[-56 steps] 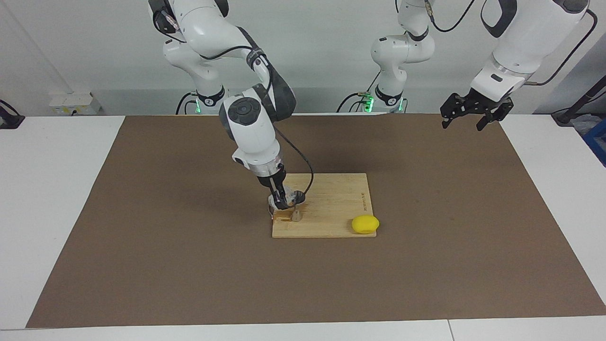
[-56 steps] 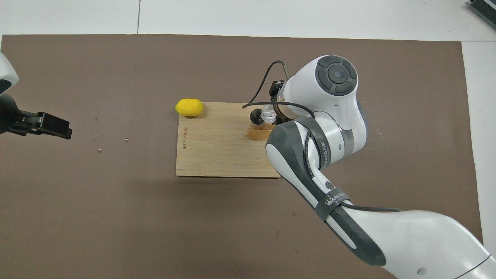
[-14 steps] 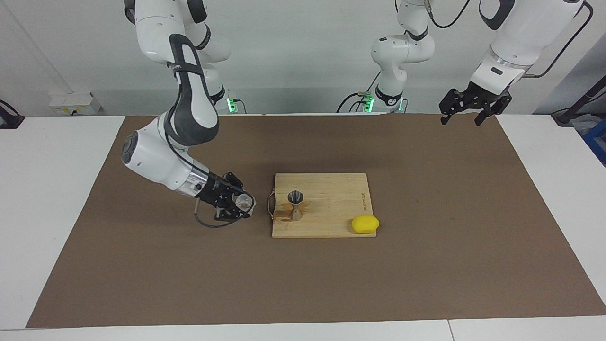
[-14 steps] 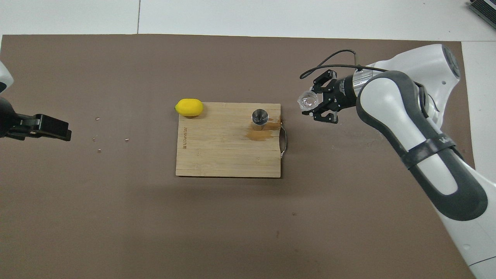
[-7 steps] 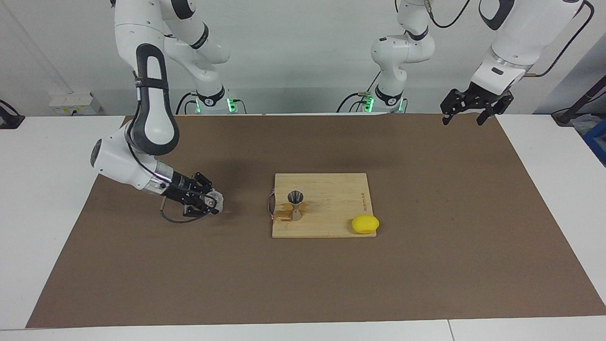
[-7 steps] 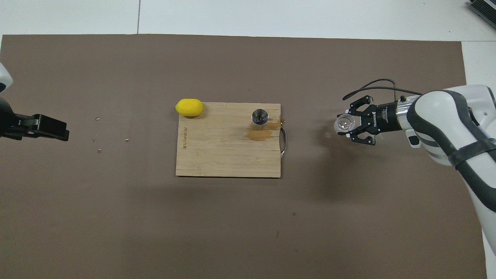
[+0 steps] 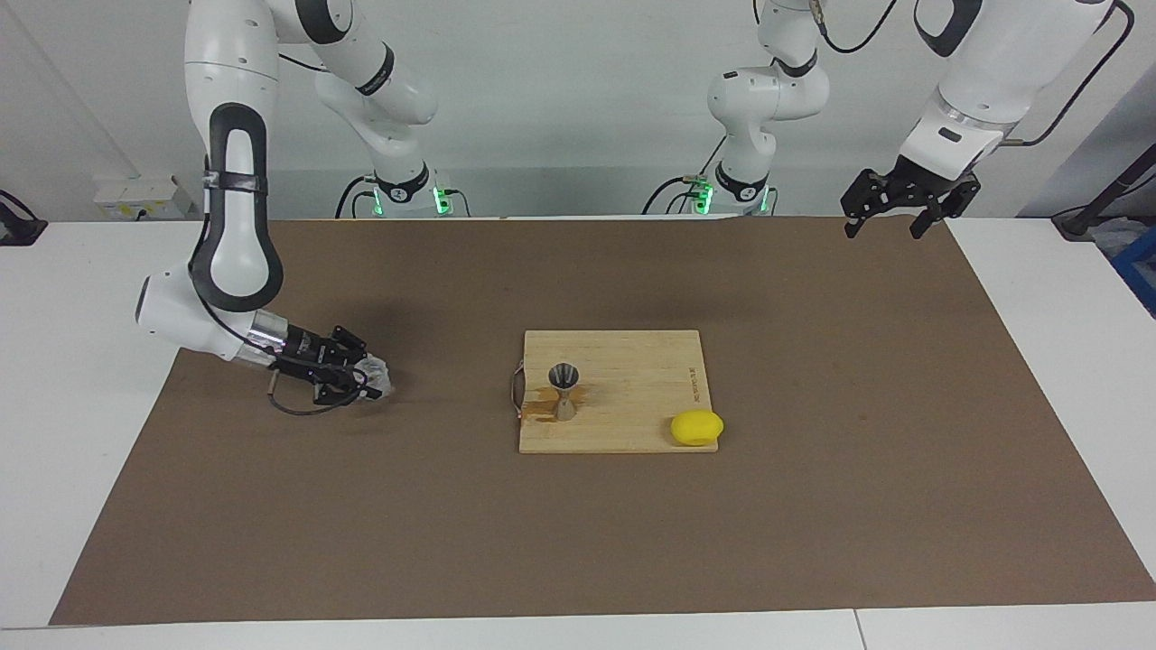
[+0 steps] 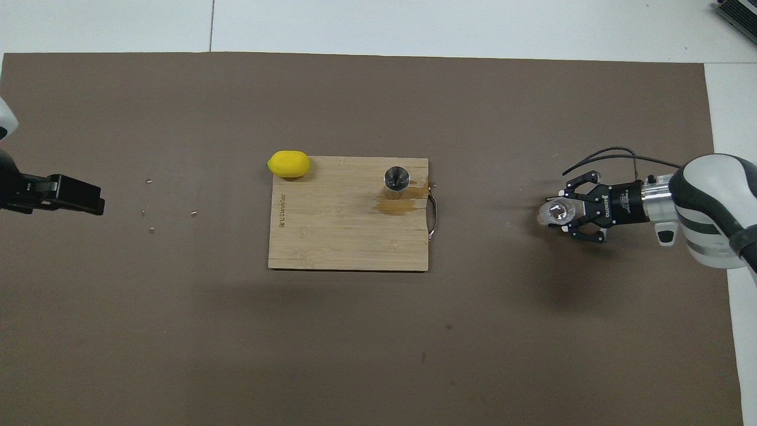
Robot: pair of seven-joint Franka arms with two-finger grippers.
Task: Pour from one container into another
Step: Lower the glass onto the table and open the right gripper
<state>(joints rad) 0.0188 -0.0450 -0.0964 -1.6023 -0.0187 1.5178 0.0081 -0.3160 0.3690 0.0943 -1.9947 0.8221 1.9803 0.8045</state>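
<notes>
The small clear glass cup (image 7: 377,379) (image 8: 556,212) sits low over the brown mat toward the right arm's end of the table, with my right gripper (image 7: 364,380) (image 8: 563,213) shut on it from the side. Whether the cup touches the mat I cannot tell. The silver hourglass jigger (image 7: 564,391) (image 8: 396,178) stands upright on the wooden cutting board (image 7: 632,388) (image 8: 331,231), beside a wet stain near the board's handle. My left gripper (image 7: 887,222) (image 8: 89,201) hangs open and high over the mat's edge at the left arm's end, waiting.
A yellow lemon (image 7: 696,427) (image 8: 288,164) lies at the board's corner, farther from the robots. The brown mat (image 7: 578,542) covers most of the white table. A few tiny specks (image 8: 151,213) lie on the mat near the left gripper.
My right arm has carried the glass cup away from the cutting board toward its own end of the table and lowered it near the mat. The left arm has barely moved.
</notes>
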